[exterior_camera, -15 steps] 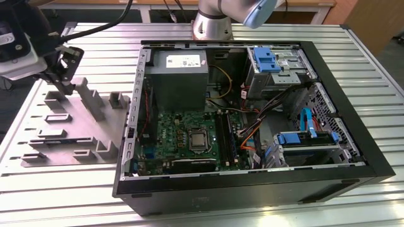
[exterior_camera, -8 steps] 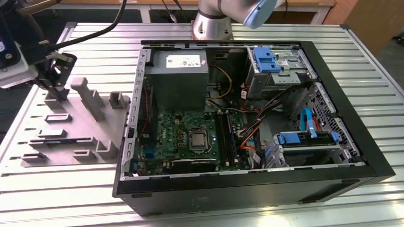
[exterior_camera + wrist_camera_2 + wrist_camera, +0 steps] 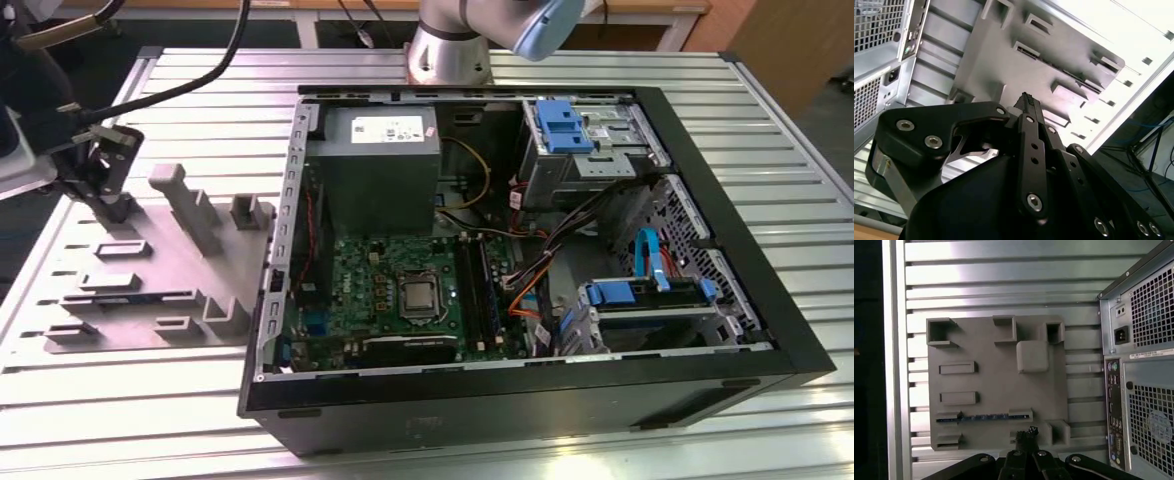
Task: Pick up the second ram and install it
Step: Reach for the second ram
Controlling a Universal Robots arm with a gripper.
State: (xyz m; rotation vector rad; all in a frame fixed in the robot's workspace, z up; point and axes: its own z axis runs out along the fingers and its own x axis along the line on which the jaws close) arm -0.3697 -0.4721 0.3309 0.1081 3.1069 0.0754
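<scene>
Now, live from the bench:
- The gripper (image 3: 118, 205) is hanging over the grey fixture tray (image 3: 167, 275) at the exterior view's left, well apart from the open computer case (image 3: 534, 392)
- The jaws are looking closed, tips pressed together with nothing between them, in both wrist views (image 3: 1025, 99) (image 3: 1027, 432)
- The second ram (image 3: 985, 417) is sitting on edge in a long holder of the fixture tray (image 3: 994, 385), its blue-green board showing as a thin strip between two grey end blocks
- The gripper's tips are hovering near that stick, towards one end of it, and not touching it
- The tray is lying flat on the slatted metal table (image 3: 120, 400), just beside the case
- The case is lying on its side with the panel off, and the green motherboard (image 3: 387, 280) is facing up inside
- In the first wrist view the case's rear panel (image 3: 1139, 365), with vent grilles and ports, is standing close to the tray's edge
- In the second wrist view the tray (image 3: 1019, 65) is showing beyond the black finger links
</scene>
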